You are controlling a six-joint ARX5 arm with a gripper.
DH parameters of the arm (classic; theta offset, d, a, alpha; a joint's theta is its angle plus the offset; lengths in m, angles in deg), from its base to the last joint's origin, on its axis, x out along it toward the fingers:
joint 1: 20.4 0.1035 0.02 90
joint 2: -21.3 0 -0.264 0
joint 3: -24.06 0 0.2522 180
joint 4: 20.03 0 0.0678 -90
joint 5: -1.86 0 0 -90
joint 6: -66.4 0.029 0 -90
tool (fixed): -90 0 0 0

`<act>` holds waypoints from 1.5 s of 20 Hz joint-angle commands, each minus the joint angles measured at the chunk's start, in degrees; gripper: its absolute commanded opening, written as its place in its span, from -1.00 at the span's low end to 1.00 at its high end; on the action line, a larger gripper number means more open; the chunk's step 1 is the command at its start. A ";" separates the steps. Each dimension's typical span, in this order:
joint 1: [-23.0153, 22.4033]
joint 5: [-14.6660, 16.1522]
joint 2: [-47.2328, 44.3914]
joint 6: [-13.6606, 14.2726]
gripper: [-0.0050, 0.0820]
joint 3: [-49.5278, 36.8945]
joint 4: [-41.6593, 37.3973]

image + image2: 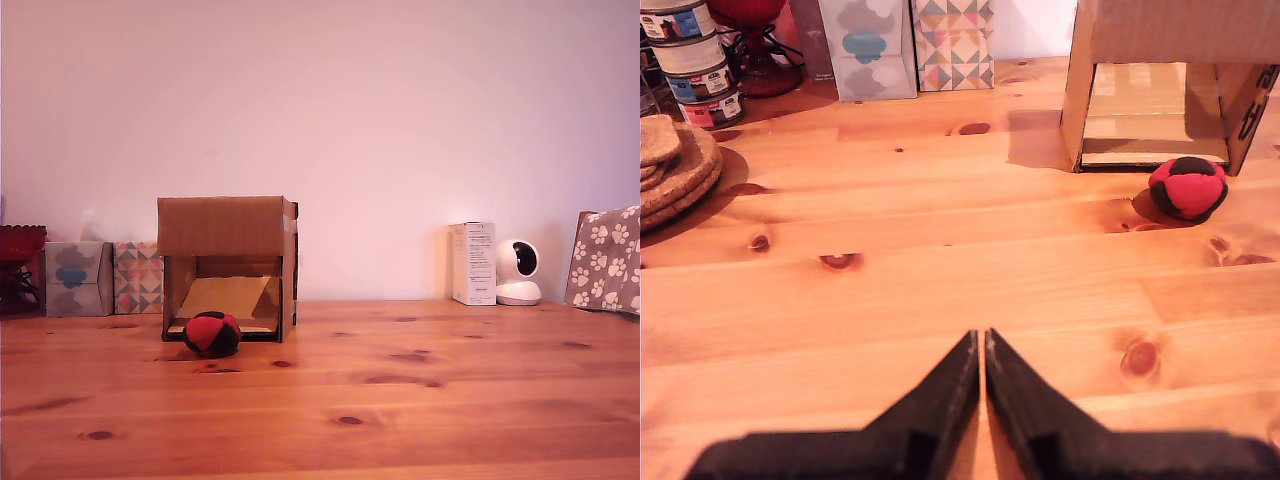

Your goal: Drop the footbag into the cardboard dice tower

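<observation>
1. Table [420,400]: long pine planks, glossy orange-brown, with dark knots and fine seams between the boards; it carries everything else
2. Tower [225,225]: plain brown corrugated cardboard, roughly cubic, ribbed on its top panel; the front is cut out, showing a slanted flat ramp [228,297] inside; it stands upright toward the exterior view's left, near the back wall
3. Paw cloth [606,258]: grey-brown, printed with pale paw marks, at the exterior view's right edge
4. Carton [472,263]: tall, narrow, white, with small print, upright on the exterior view's right
5. Two tissue boxes: one grey with a blue cloud shape [77,278], one with coloured triangles [138,277], side by side and touching, just beside the tower on the exterior view's left
6. Camera [518,272]: smooth white rounded body with a dark lens face, just beside the carton
7. Red glass stand [20,258]: dark red with a scalloped rim, at the exterior view's far left
8. Cork coasters [668,165]: round, grainy, stacked loosely, seen only in the wrist view
9. Tins [692,62]: small labelled cans stacked up, behind the coasters
10. Gripper [984,345]: two matte black wedge fingers, tips together with only a hairline slit, holding nothing, over bare planks and well apart from the footbag
11. Footbag [212,333]: small, soft, rounded, stitched in red and black panels; it lies on the table just in front of the tower's opening, outside it
</observation>
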 commanded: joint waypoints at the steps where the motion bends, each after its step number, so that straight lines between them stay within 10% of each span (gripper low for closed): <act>1: -0.04 2.56 0.59 -2.34 -0.94 -1.27 -1.22; 17: -0.04 2.97 0.59 -7.37 -0.94 -1.16 -9.40; 30: -5.88 13.44 -13.38 -10.56 -0.94 4.07 -22.93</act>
